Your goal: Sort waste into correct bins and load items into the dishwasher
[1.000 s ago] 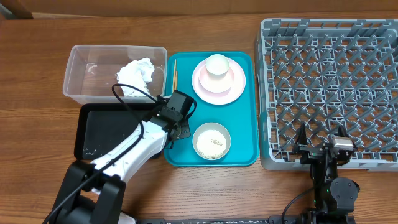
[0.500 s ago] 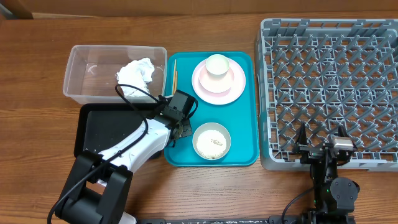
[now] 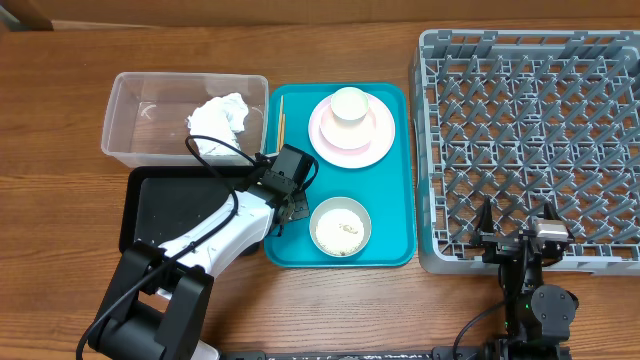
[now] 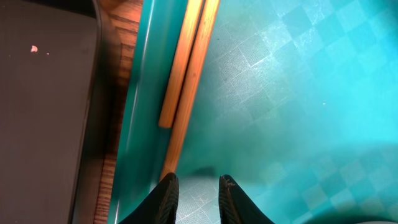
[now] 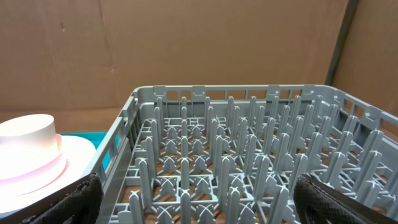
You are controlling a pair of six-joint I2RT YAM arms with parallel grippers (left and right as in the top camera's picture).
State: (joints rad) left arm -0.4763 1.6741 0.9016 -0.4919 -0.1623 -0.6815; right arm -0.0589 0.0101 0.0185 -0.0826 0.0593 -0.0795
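Two wooden chopsticks [image 4: 189,74] [image 3: 281,118] lie along the left edge of the teal tray [image 3: 395,200]. My left gripper [image 4: 194,186] [image 3: 285,175] hovers low just short of their near ends, open by a narrow gap with only tray floor between its fingers [image 4: 166,199]. On the tray stand a pale pink plate [image 3: 375,148] carrying a small white bowl [image 3: 350,104], and a bowl of rice grains [image 3: 340,226]. The crumpled tissue [image 3: 218,122] lies in the clear tub [image 3: 140,130]. My right gripper [image 5: 214,205] [image 3: 515,225] is wide open at the near rim of the grey dish rack [image 3: 535,140] [image 5: 249,155].
The black tray [image 3: 175,205] [image 4: 43,112] sits left of the teal tray, with a rice grain [image 4: 34,48] on it. A strip of wooden table [image 4: 121,37] separates the two. The plate and bowl [image 5: 28,134] show left of the rack in the right wrist view.
The left arm's rear links have shifted slightly while its gripper stays over the tray's left edge. The right arm has not moved.
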